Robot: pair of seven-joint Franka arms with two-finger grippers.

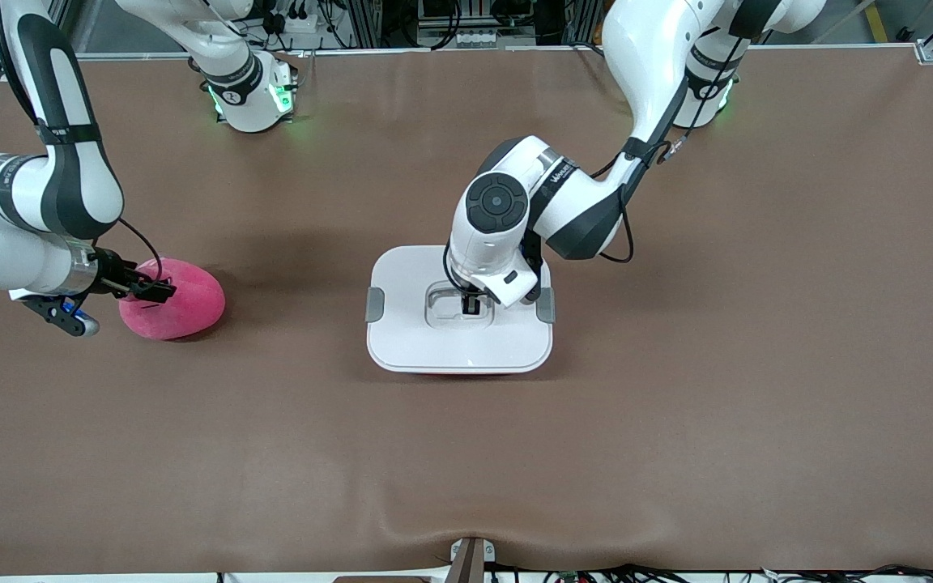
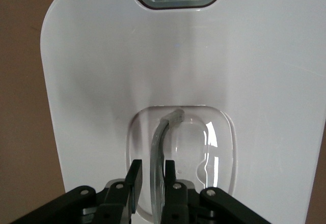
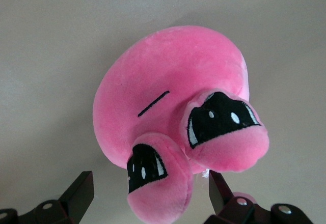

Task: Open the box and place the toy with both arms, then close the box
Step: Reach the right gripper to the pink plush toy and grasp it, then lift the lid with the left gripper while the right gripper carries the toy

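- On the brown table, from the front camera, I see the box near the middle, its white lid on and a grey clip at each end. The left gripper is down in the lid's recessed handle well. Toward the right arm's end lies the toy, well apart from the box, with the right gripper at its edge.
- From the left wrist camera, I see the left gripper with its fingers narrowed on either side of the raised clear handle; I cannot tell whether they pinch it.
- From the right wrist camera, I see the toy lying on its side, eyes toward the lens, between the spread fingers of the right gripper, which do not touch it.
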